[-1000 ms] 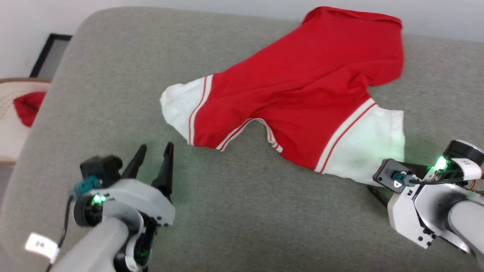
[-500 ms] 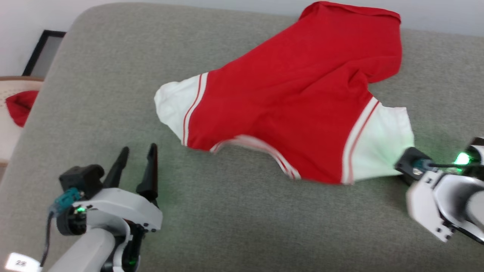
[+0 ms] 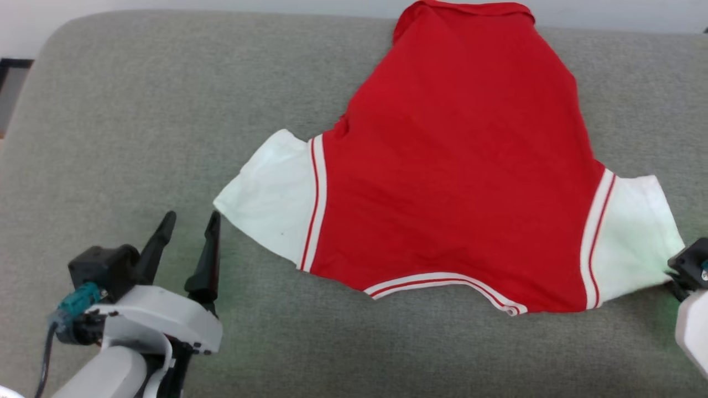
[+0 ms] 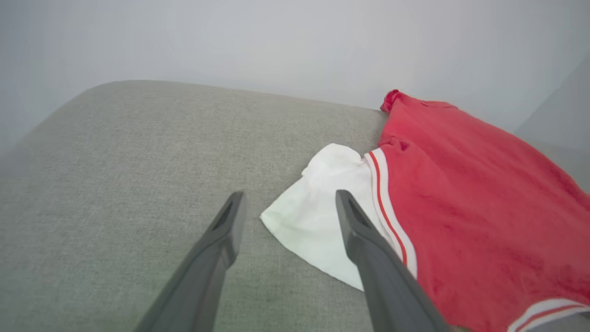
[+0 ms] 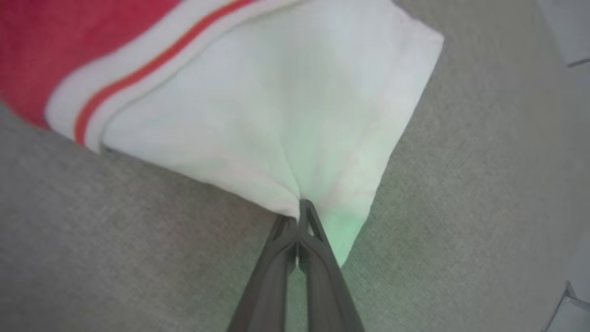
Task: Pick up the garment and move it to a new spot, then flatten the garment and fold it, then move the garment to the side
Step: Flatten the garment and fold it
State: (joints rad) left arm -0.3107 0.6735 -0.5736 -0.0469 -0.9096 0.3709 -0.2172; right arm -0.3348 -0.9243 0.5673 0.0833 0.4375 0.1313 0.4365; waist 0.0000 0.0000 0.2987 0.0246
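- One garment [image 3: 459,182], a red T-shirt with white sleeves and striped trim, lies spread across the grey cushion [image 3: 138,121]. Its collar trim is nearest the robot and its hem is at the far edge by the pale wall [image 4: 276,41].
- It looks thin, light and floppy (jersey, I'd guess). I expect it to sag, stretch and drag on the upholstery rather than keep any shape.
- To my eye it wants two holds, well apart. The outer sleeve corners or the striped seams look best, since the trim gives the cloth a little body.
- On the robot's right, the right gripper [image 5: 299,207] has its jaws pressed together on the corner of the near white sleeve [image 5: 276,106]. The cloth puckers into creases that run to the fingertips.
- On the other side, the left gripper [image 3: 191,218] hovers just beside the other white sleeve [image 3: 265,215] with its jaws spread and nothing between them. The sleeve corner lies just ahead of the tips.
- A pull from the pinched side alone would likely skew the shirt.
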